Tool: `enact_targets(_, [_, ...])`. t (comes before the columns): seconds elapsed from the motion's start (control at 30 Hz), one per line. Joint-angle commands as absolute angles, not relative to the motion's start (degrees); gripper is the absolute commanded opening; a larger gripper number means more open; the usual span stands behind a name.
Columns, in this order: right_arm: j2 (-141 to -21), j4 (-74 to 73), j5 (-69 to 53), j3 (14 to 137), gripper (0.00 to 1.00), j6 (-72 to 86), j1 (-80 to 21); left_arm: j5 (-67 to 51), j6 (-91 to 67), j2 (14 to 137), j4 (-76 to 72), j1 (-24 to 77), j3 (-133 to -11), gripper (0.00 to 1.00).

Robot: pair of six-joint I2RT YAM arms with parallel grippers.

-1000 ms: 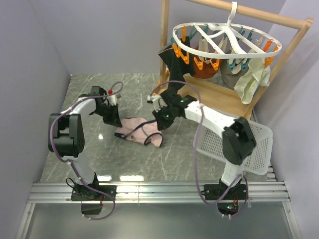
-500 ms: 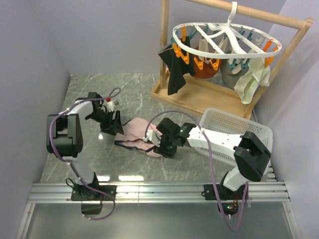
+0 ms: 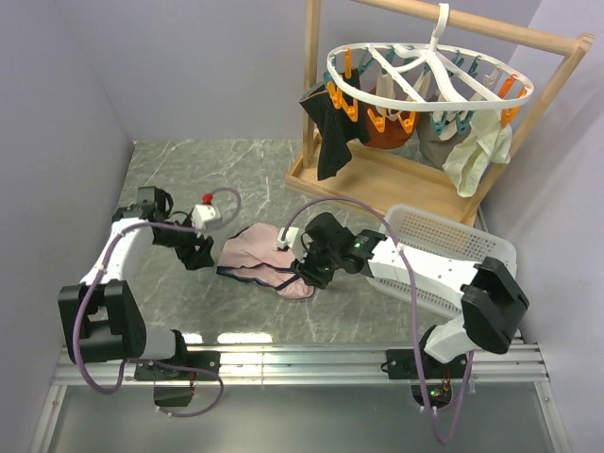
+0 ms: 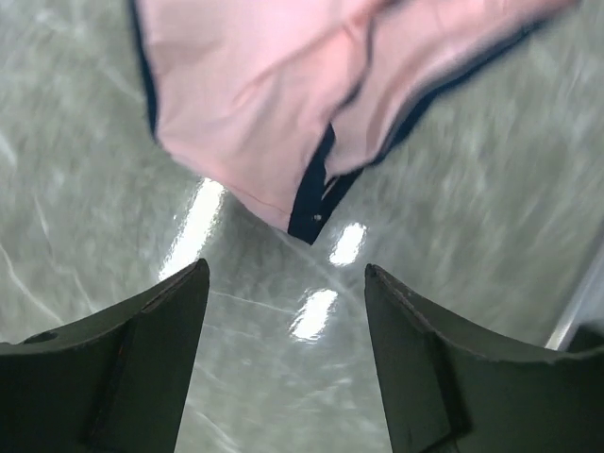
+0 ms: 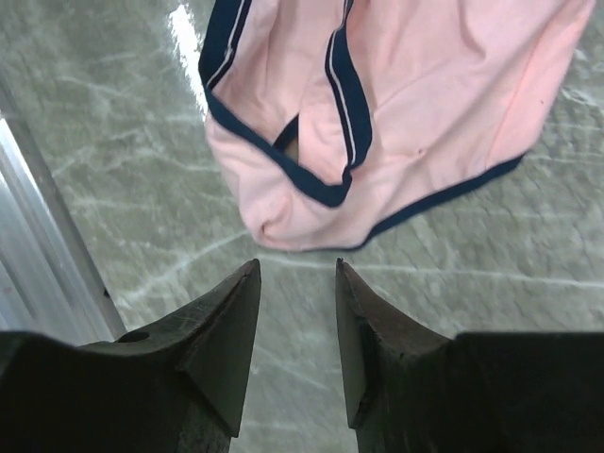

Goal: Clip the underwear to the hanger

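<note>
The pink underwear (image 3: pixel 257 257) lies crumpled mid-table, unclipped, so picking it up looks like the step in hand. The left gripper (image 4: pixel 286 283) gapes wide and empty just off its left end. The right gripper (image 5: pixel 297 274), half open and empty, points at its right end. Next, each should pinch a navy edge and lift toward the hanger (image 3: pixel 429 80). The white mesh basket (image 3: pixel 444 231) shows nothing inside.

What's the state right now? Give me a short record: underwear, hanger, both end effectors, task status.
underwear: crumpled on the table, held by neither arm
hanger: hooked on the wooden rack, away from the underwear
left end effector: open, empty, just off the underwear's left edge
right end effector: slightly open, empty, at the underwear's right end
task status: underwear not yet picked up or clipped
</note>
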State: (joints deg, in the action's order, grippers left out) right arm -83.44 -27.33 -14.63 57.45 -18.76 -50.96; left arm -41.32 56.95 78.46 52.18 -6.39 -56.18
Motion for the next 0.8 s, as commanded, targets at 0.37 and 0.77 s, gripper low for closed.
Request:
enact_targets(0.37, [-92.72, -22.5, -19.15, 63.37, 0.5, -12.84, -50.89, -44.47, 90.51, 82.18, 52.03, -6.42, -51.51, 0.78])
enact_targets(0.77, [-90.97, -23.82, -20.65, 63.19, 0.0, -14.41, -51.33, -43.68, 120.83, 77.34, 47.73, -5.98, -41.41, 0.52])
